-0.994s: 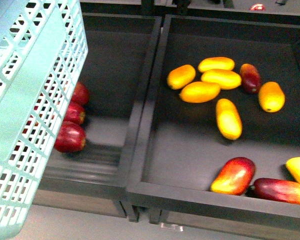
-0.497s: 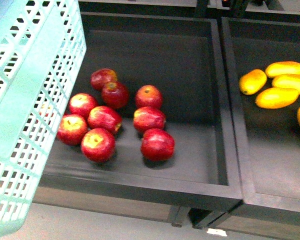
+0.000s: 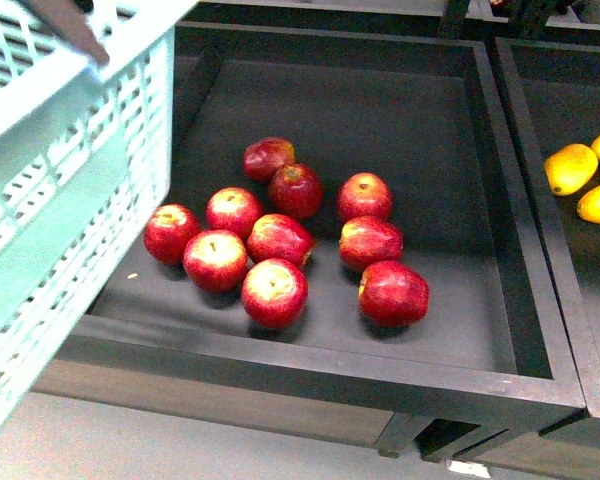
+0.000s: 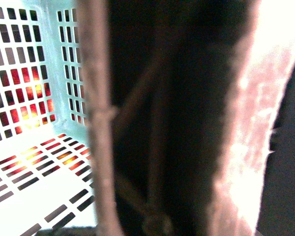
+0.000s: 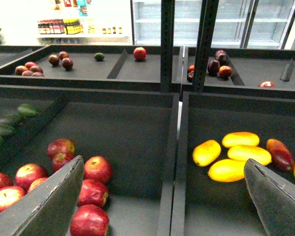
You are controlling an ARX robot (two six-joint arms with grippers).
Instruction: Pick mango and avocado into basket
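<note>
The right claw [image 5: 163, 162] hangs wide open with nothing in it, facing the wall between two black bins: red apples [image 5: 92, 191] lie in one bin [image 3: 310, 365] and yellow-orange fruit in the next. The closest mango [image 5: 226, 170] lies on its side on the bin floor, close against others of its kind. In the front view that cluster shows only at the far right edge, well apart from the basket [image 3: 100, 170], which rides tilted at the robot's left. A dark green shape, probably an avocado [image 5: 27, 109], lies on the far side of the apples from the mangoes, too blurred to be sure. The basket's blurred brownish handles [image 4: 99, 118] fill the left wrist view, so whether the left claw is clamped on them cannot be told. The mango looks smooth, rounded and fairly weighty, firm yet easy to bruise, and its skin may slide between hard fingers. The safest hold seems to be across its narrow middle, a finger on either long flank where the floor is free. The avocado's matte skin should grip better, best taken round its widest part. The basket seems light and stiff but free to swing on its handles
</note>
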